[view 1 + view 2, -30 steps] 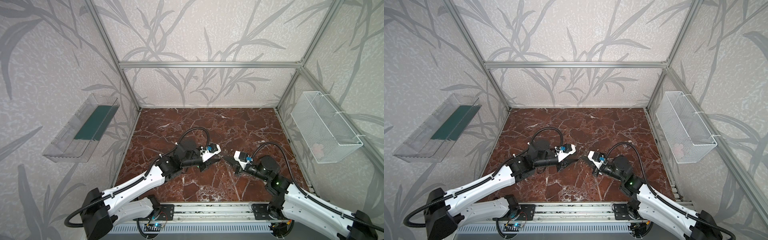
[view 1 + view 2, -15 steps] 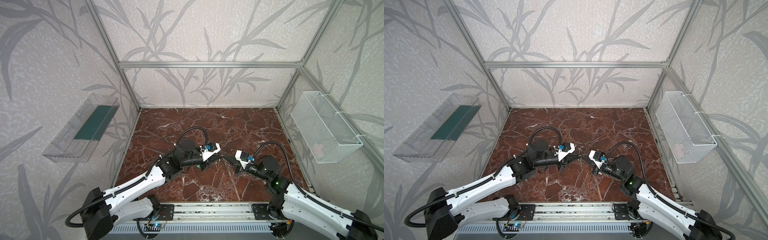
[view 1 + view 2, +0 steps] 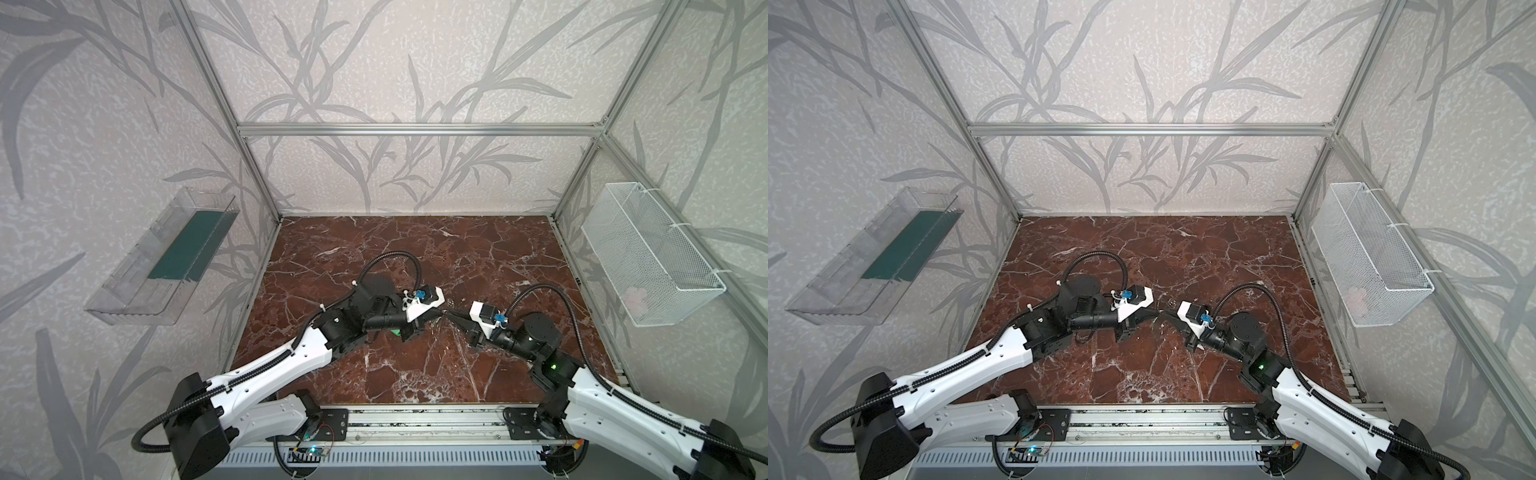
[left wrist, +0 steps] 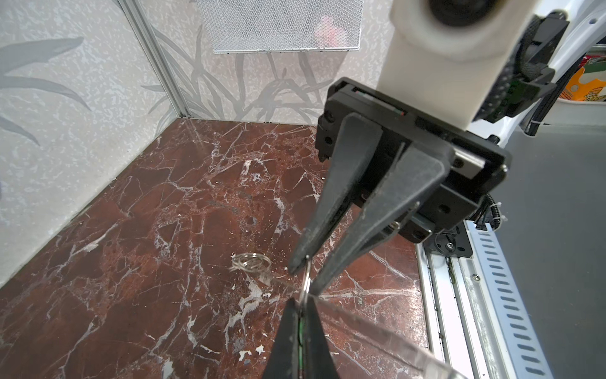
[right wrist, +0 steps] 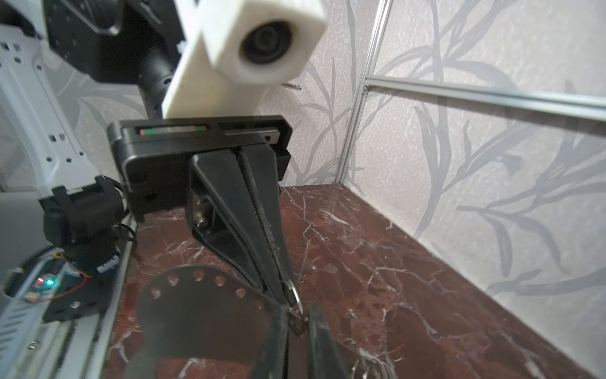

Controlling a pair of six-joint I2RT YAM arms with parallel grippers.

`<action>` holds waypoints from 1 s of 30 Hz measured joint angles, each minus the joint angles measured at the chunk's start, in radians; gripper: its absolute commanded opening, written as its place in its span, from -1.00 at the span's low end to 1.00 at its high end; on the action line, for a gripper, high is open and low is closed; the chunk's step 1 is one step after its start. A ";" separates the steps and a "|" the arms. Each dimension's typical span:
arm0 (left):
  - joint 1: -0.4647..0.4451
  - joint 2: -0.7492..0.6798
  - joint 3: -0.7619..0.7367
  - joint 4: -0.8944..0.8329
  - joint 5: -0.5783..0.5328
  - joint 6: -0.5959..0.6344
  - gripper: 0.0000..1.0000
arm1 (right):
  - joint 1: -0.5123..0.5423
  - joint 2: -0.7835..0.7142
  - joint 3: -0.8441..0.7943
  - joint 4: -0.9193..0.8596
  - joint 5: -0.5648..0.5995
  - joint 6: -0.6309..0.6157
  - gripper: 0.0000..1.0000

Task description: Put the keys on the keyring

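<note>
Both top views: two grippers, left gripper (image 3: pixel 441 312) (image 3: pixel 1156 318) and right gripper (image 3: pixel 451 316) (image 3: pixel 1165 316), tip to tip above the worktop (image 3: pixel 415 249).

Left wrist: one metal ring (image 4: pixel 306 282) clamped in closed left jaws (green sliver between); right jaws slightly apart, straddling it. One ring bunch (image 4: pixel 251 262) at the end of the grey keyring.

Right wrist: one grey keyring (image 5: pixel 183 315) held up at the gripper tips.
</note>
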 measured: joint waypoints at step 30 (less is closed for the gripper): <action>-0.066 0.239 0.492 -0.671 -0.111 0.312 -1.00 | 0.004 -0.048 0.118 -0.320 0.012 -0.171 -0.57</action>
